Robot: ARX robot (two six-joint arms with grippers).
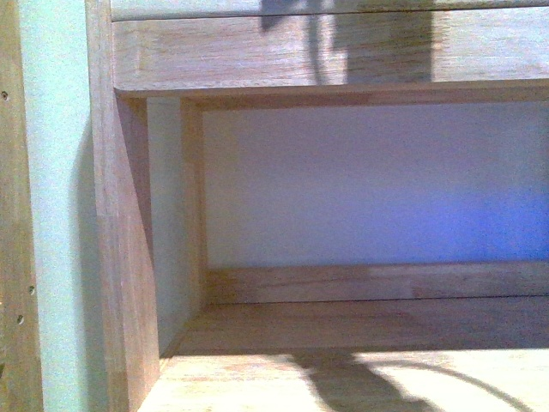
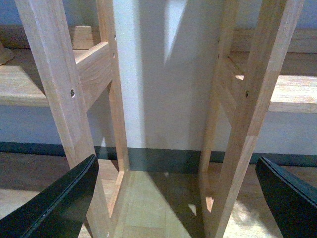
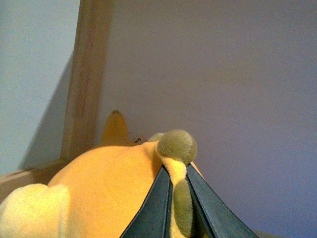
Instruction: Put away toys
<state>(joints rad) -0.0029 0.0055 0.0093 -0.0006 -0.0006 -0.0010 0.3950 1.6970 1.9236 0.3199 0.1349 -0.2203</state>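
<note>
The right gripper (image 3: 176, 198) is pinched tight on a small olive-green knob and its yellow stalk that stick out of the plush toy (image 3: 106, 183), an orange-yellow soft animal with a pointed ear showing behind its rounded body. The toy hangs from or rests under that pinch close to a wooden upright (image 3: 86, 84) and a plain pale wall, apparently inside or at the mouth of a shelf unit; the right wrist view does not show whether the toy's body touches a board.

The left gripper (image 2: 181, 198) is spread wide and holds nothing. Its dark fingers (image 2: 54, 203) frame two wooden shelf frames (image 2: 59, 94) with a bare gap of wall and floor between them.

The front view shows only a wooden shelf (image 1: 360, 322), an open compartment with a white back panel and arm shadows across the front board. Neither the toy nor an arm shows there.

The main risk is the hold itself: the grip takes only a thin protruding part, so the heavy soft body could swing, twist or slip free if the arm moves sharply. The toy could also snag on the upright nearby. If it is let go before the body is supported, it may roll off the board's front edge.
</note>
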